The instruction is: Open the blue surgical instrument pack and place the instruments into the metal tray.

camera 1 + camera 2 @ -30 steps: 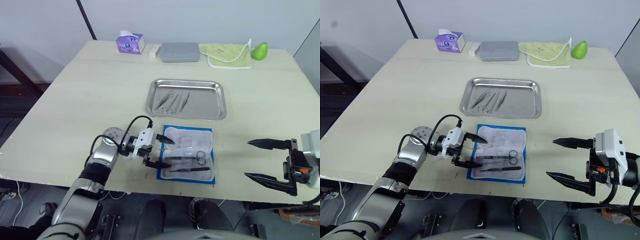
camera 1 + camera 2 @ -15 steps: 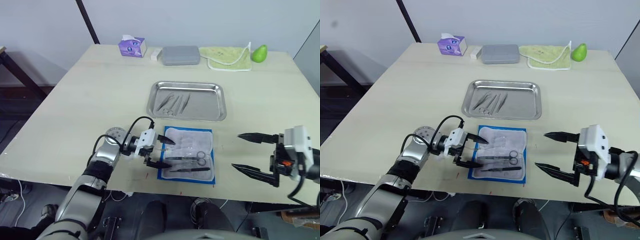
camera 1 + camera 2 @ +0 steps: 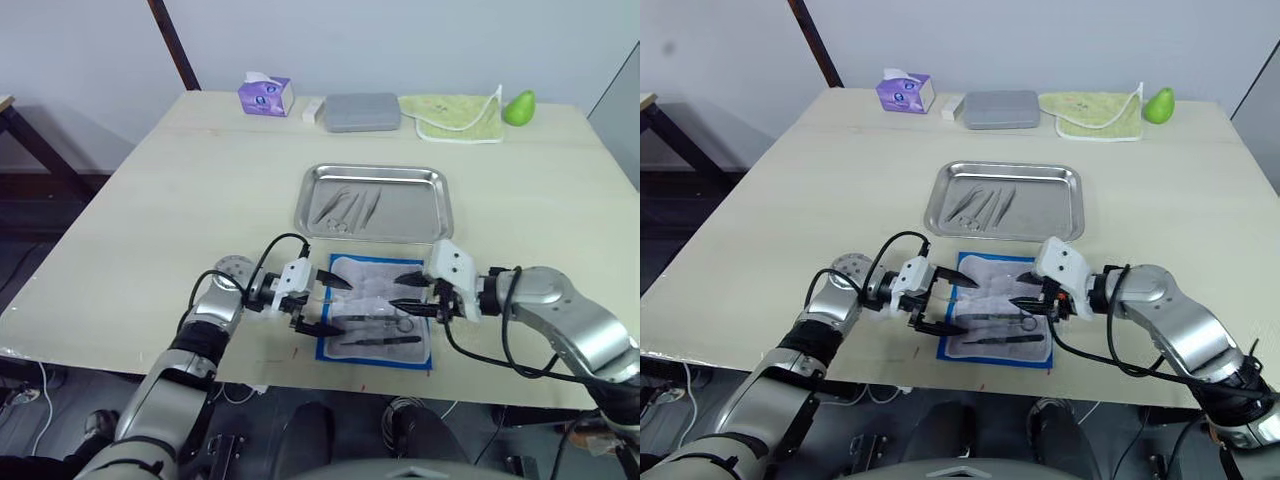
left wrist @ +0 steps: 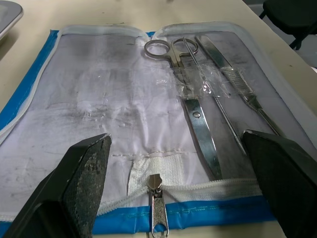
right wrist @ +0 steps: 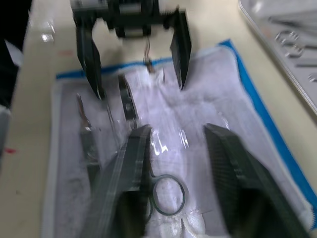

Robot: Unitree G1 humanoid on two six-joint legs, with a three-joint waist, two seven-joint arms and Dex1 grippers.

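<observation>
Two grippers meet over the blue surgical instrument pack (image 3: 375, 312), which lies unzipped and flat on the near part of the table (image 3: 180, 190), just near of the metal tray (image 3: 375, 203). The left gripper (image 3: 322, 303) sits at the pack's left edge with its fingers apart and nothing between them. The right gripper (image 3: 408, 292) hangs over the pack's right half, fingers likewise apart and empty, tips just above the ring handles of the scissors (image 4: 190, 94).

Some instruments already lie in the tray (image 3: 345, 206); three or so remain in the pack — the scissors, a thin forceps-like tool (image 4: 213, 99) and a ridged-handled one (image 4: 237, 84) — all held under a clear strap (image 4: 203, 88) across their middles.

Handling, as a judgement: the tools are light, stiff and slippery, and lie nearly flat on soft padding, so a pinch from above may skid off. The scissors look best taken at the ring end, where the metal stands proud, and drawn out lengthwise from under the strap. The pack is limp fabric and would likely lift with the tool unless its edge is pinned.

No writing can be read on the pack's lining. The purple tissue box (image 3: 264, 95) at the far edge carries print too small to make out.
</observation>
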